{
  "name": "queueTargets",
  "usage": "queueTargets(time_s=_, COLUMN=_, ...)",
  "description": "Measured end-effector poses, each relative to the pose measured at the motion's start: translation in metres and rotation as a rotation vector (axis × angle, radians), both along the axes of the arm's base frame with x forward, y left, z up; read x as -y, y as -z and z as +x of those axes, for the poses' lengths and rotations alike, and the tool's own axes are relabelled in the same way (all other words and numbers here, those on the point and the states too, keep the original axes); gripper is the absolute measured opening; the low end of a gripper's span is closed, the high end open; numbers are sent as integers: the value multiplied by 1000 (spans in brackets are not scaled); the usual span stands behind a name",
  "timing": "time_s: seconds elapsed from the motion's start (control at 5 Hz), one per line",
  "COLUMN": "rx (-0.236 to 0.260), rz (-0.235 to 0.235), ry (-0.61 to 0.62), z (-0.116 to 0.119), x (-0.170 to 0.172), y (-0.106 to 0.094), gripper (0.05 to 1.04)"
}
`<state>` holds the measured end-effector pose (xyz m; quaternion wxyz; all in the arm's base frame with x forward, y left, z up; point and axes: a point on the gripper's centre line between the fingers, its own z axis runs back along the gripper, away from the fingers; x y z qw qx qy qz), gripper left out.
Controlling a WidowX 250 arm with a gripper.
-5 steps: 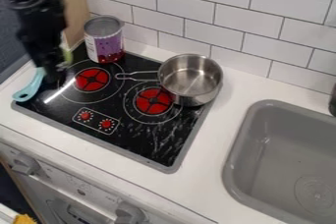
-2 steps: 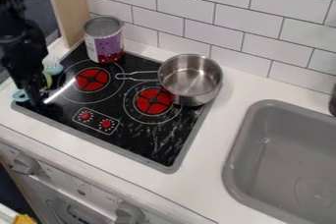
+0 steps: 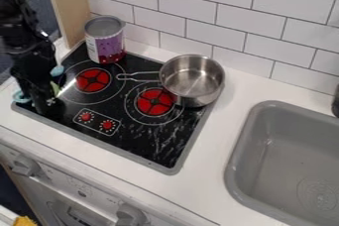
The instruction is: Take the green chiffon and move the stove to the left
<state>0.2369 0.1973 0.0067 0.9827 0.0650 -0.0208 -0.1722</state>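
I have the pincer [image 3: 43, 106] over the left side of the black stovetop [image 3: 129, 143], low against its surface, with the dark arm [image 3: 20, 31] rising to the upper left of my view. Whether the pincer is apart, together or clamped on something, I cannot tell from this camera. The green item [image 3: 55, 88] shows as a small sliver just beside the pincer, left of the upper-left red burner [image 3: 92, 80]; most of it is hidden, so I cannot certify its shape or whether it is gripped. Two pale blue parts show around the pincer: a rounded one [image 3: 57, 70] above the green item, and a curved one [image 3: 21, 97] at the stovetop's left corner (one utensil or two, I could not swear to it).

The purple and red can [image 3: 106, 44] stands upright at the stovetop's rear corner, near the tiled wall [image 3: 218, 14]. The steel pot [image 3: 192, 79] is upright at the right corner, beside the second burner [image 3: 154, 102], its handle pointing left. The stovetop lies on the white tabletop [image 3: 205, 170], with the grey sink [image 3: 240, 168] to its right.
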Motion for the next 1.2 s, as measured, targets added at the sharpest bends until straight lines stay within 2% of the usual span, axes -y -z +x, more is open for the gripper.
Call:
queueTargets(time_s=0.2, rx=-16, rz=5, ry=-4, z=-1, x=3, y=1, gripper=988)
queueTargets(time_s=0.6, rx=-24, rz=14, ry=-17, z=0, x=7, y=-2, gripper=1001)
queueTargets(time_s=0.8, rx=32, rz=54, ry=-33, z=4, x=9, y=-27, gripper=1001)
queueTargets(time_s=1.0, rx=78, rz=-6, ry=-35, z=5, x=18, y=-48, gripper=1001)
queueTargets(time_s=1.2, rx=133, rz=-11, ry=-67, z=2, x=14, y=-70, gripper=1001)
